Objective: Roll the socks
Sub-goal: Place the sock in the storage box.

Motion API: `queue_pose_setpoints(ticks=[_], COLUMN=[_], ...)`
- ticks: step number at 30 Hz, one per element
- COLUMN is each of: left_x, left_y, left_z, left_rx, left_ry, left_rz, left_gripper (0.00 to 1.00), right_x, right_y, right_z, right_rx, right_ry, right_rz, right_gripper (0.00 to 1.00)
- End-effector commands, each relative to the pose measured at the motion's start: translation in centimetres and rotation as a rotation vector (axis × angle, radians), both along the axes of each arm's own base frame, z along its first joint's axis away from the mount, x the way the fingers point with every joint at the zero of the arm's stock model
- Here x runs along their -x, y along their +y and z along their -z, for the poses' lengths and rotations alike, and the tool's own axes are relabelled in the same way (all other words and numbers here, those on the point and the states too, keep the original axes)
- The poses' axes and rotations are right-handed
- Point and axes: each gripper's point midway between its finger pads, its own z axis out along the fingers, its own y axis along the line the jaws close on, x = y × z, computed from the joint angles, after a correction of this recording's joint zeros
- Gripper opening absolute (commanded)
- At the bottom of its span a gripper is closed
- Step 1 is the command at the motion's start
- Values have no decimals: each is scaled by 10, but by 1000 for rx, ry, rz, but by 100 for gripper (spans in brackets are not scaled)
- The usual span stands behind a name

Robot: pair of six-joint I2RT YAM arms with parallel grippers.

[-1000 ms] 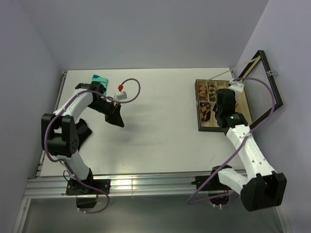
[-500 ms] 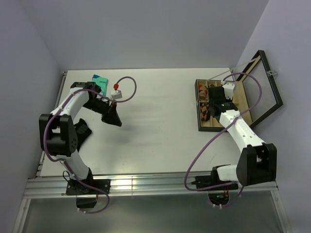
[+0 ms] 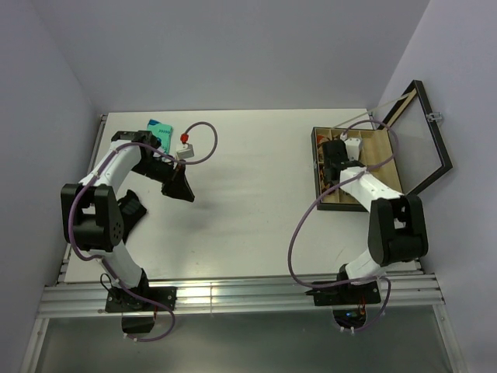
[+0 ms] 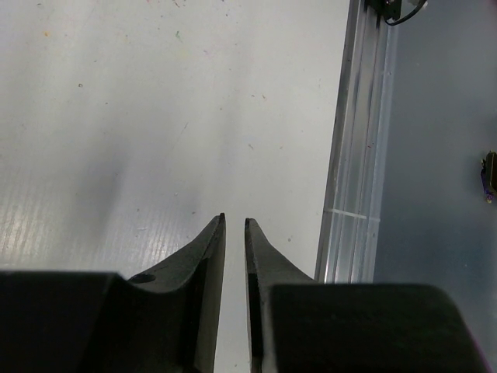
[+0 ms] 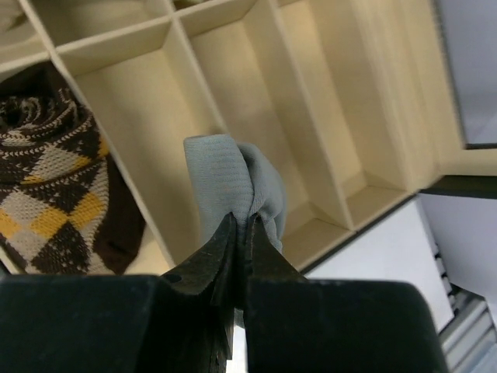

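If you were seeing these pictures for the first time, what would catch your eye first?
The right gripper pinches a grey sock above the wooden divider box at the table's right side. A brown argyle sock fills a nearby compartment. The left gripper hangs empty, jaws slightly apart, over the white table on the left.

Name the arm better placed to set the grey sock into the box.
Right. Its gripper is shut on the grey sock, over an empty compartment of the wooden box. The left gripper, jaws slightly apart and empty, hangs over bare table far from the box.
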Motion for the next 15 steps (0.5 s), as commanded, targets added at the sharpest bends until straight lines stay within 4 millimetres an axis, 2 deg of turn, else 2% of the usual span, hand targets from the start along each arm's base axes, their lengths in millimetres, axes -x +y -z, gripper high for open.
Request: queue_pose_setpoints(ticks=[1, 10, 15], left_x=[4, 4, 2], left_y=[-3, -2, -2], left_z=[-21, -17, -19], left_rx=[41, 29, 27], left_ry=[-55, -50, -53], left_rz=[14, 16, 14], left_gripper=[21, 21, 21], right_x=[-16, -22, -20], right_y=[6, 14, 22], right_z=[11, 39, 57], right_rx=[-44, -104, -200], right_ry=[-52, -1, 32], right_rz=[6, -5, -12], right_gripper=[0, 0, 0])
